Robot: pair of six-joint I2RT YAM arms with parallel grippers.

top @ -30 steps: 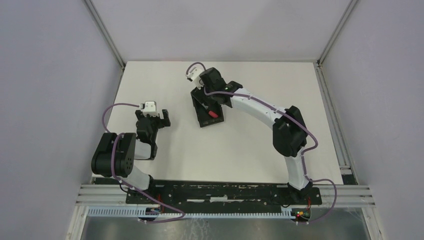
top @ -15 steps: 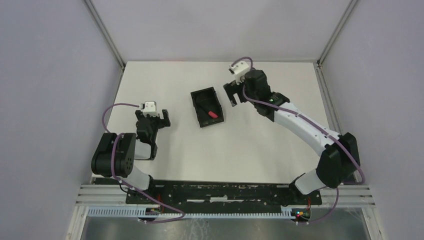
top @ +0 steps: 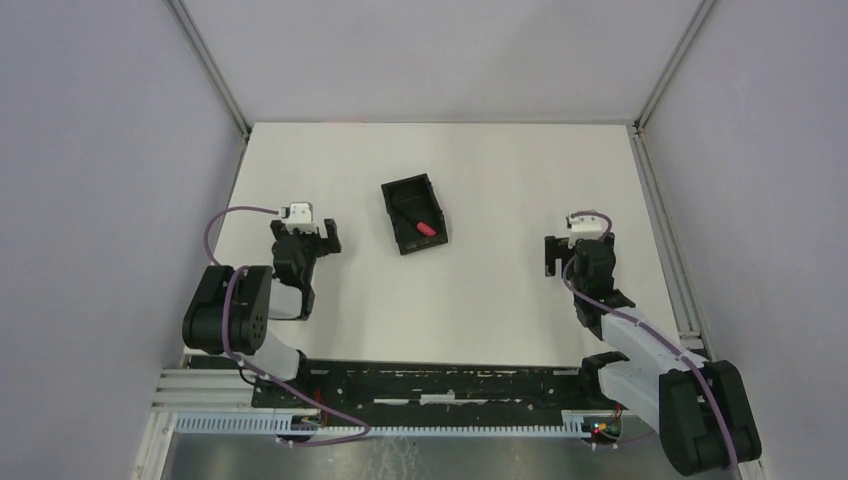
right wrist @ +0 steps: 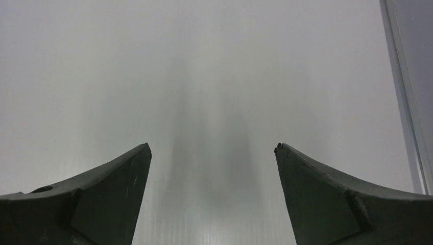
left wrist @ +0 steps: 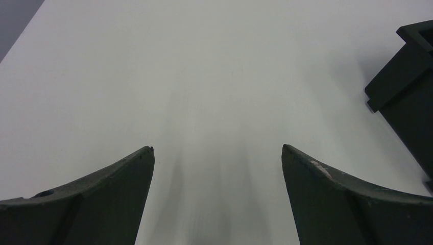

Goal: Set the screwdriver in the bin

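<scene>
Screwdriver: the screwdriver (top: 424,228) lies inside the bin, its red handle toward the near right corner. The thin shaft is lost against the black floor.
Bin: the bin (top: 392,222) sits open-topped on the white table (top: 500,180), turned a little askew. It is around the middle of the surface, well apart from every table edge.
Left gripper: the left gripper (top: 306,236) hangs low over the table, just left of the bin, with its fingers spread wide and nothing between them. In the wrist view (left wrist: 217,148) a dark corner of the bin (left wrist: 403,87) stands just off the right-hand finger, and bare tabletop runs ahead.
Right gripper: the right gripper (top: 578,252) sits near the table's right side, well apart from the bin. Its fingers are parted and hold nothing.
Right edge: the wrist view (right wrist: 212,146) shows white surface ahead of the fingertips. The metal frame rail (right wrist: 403,76) runs along the table's border at upper right.
Open room: a broad band of white tabletop lies between the bin's right wall and the right gripper. A narrower strip separates the left gripper from the bin's left wall.
</scene>
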